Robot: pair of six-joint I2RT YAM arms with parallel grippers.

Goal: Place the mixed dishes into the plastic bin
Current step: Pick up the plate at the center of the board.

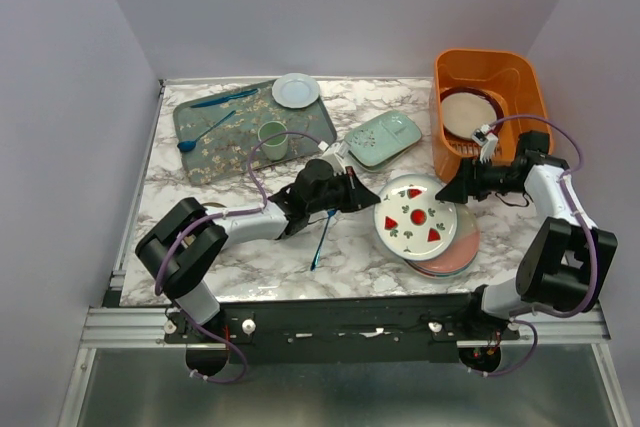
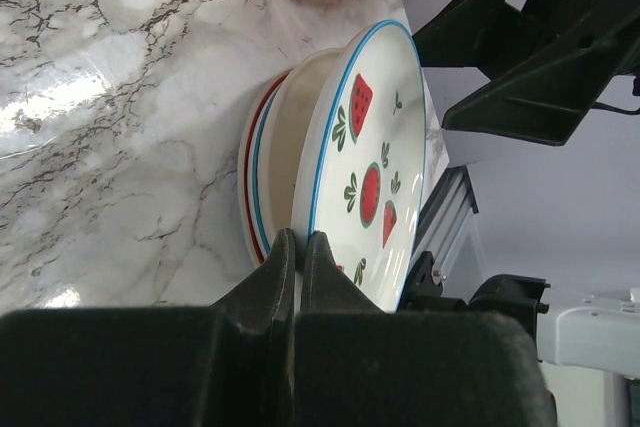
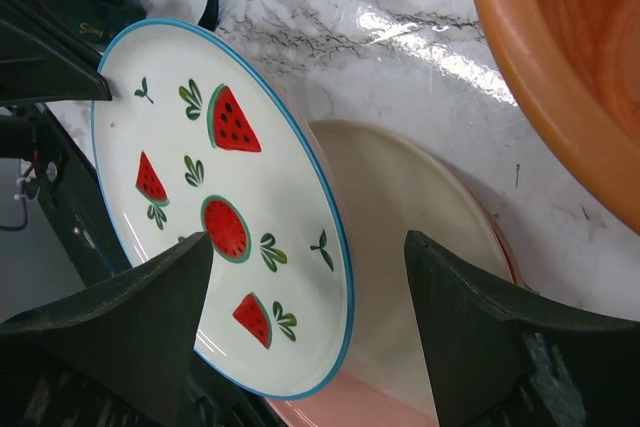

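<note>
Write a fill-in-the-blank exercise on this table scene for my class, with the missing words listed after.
1. The top plate of the stack shows ___ slices.
2. The right gripper faces that plate with jaws ___.
3. The ___ plastic bin already holds a red-rimmed plate.
4. The green cup stands on the floral ___.
Missing words: watermelon; open; orange; tray.

Bin wall (image 1: 441, 127) near plate stack (image 1: 425, 227)
</note>
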